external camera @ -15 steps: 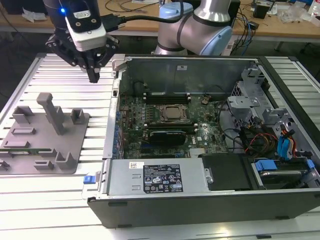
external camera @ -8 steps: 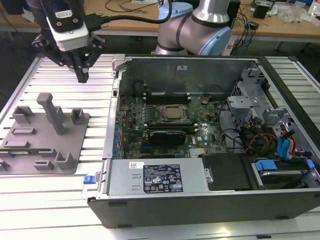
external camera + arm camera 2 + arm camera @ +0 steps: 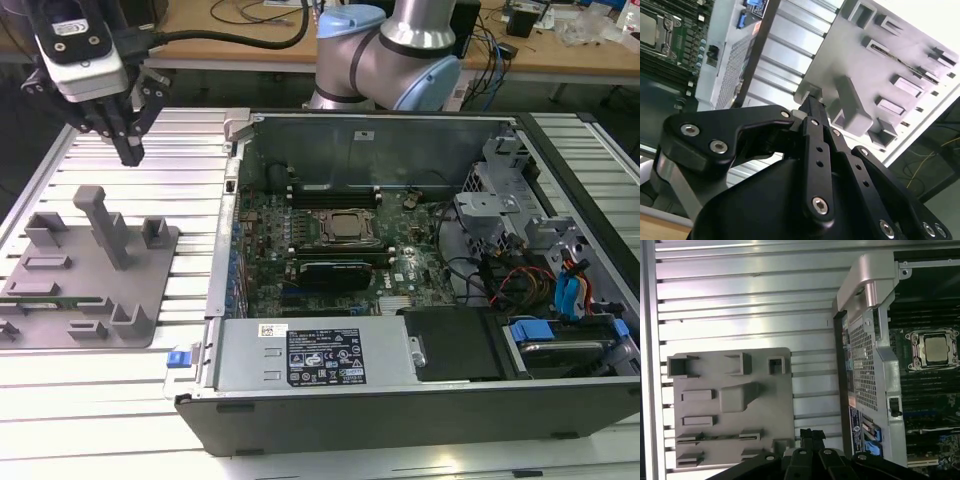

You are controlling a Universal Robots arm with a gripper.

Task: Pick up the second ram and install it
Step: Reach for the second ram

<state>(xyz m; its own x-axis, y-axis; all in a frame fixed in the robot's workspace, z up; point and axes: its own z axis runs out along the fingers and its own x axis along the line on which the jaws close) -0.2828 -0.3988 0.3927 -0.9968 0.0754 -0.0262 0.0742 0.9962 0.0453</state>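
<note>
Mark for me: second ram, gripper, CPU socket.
second ram point(image 3: 720, 437), first wrist view: middle of its long thin edge.
gripper point(image 3: 131, 152), exterior view: between the fingertips.
CPU socket point(image 3: 347, 227), exterior view: centre of the metal lid.

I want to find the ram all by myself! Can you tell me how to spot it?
Find the grey plate on the slatted table, at the exterior view's left of the computer case. The ram stands on edge in the plate. It is the only thin green strip; everything around it is grey.
</note>
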